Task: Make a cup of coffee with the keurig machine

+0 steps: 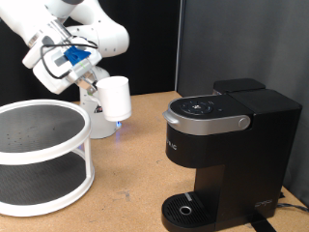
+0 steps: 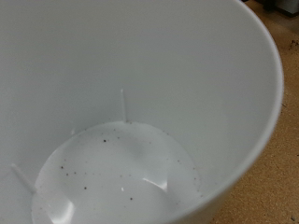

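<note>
The white arm (image 1: 77, 29) reaches in from the exterior view's top left, and its jaws (image 1: 94, 89) sit at the side of the cup (image 1: 117, 98), which hangs above the tabletop (image 1: 126, 145) near the far edge, left of centre in that view. The cup is carried clear of the wood, roughly upright, with a bluish glow just under it. How the jaws stand cannot be told exactly: the cup's wall hides the contact, though they are pressed right against it. The wrist view is filled by the inside of the cup (image 2: 140, 103), a plain white wall with thin raised ribs running down to a round floor dotted with small dark specks; a strip of brown tabletop (image 2: 276, 159) shows past the rim. The keurig machine (image 1: 227, 145) stands near the tabletop's right edge in the exterior view, lid down, with its round drip tray (image 1: 183, 208) bare at the front. A white two-tier round shelf (image 1: 39, 155) sits at the left edge, just beside the cup.
</note>
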Controlling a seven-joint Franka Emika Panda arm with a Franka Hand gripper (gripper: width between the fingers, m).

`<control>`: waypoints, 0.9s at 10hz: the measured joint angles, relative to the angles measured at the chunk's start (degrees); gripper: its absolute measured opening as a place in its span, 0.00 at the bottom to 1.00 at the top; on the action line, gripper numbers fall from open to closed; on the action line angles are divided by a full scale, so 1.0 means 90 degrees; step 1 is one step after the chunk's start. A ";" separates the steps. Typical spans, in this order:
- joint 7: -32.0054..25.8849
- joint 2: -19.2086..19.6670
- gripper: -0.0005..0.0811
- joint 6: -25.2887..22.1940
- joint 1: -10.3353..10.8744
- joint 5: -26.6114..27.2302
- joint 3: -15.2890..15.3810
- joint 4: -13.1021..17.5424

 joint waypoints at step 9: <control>-0.0186 0.0662 0.09 0.0857 0.0533 0.0218 -0.0040 -0.0243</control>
